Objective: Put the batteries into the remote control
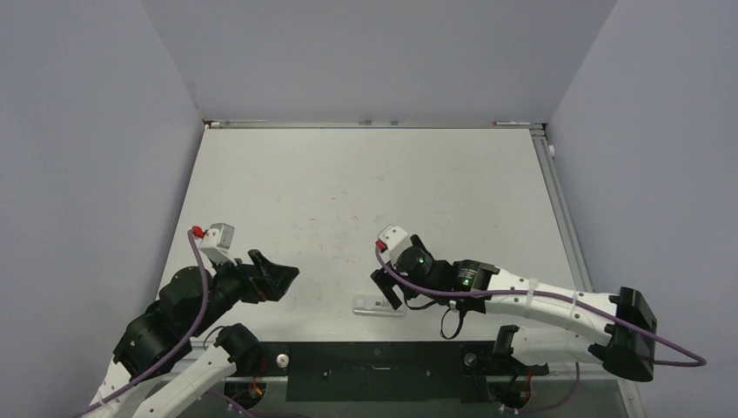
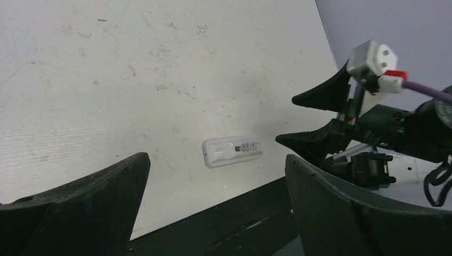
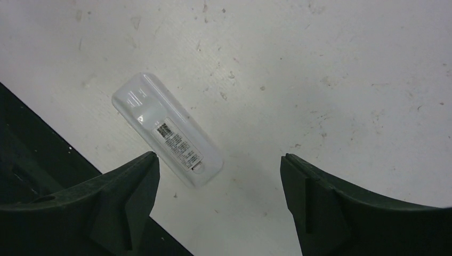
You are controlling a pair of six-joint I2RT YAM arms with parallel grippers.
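The white remote control [image 1: 379, 306] [image 2: 233, 151] [image 3: 166, 136] lies flat on the table near its front edge, back side up, showing a printed label. No batteries show in any view. My right gripper [image 1: 385, 287] [image 3: 218, 156] hovers just above and beside the remote's right end, open, nothing between its fingers. In the left wrist view the right gripper [image 2: 290, 120] appears as two spread black fingers. My left gripper [image 1: 280, 272] [image 2: 217, 158] hangs open well to the left of the remote, facing it and holding nothing.
A black strip [image 1: 374, 370] runs along the near table edge just in front of the remote. Pale walls close in the white table [image 1: 365, 174] on the left, back and right.
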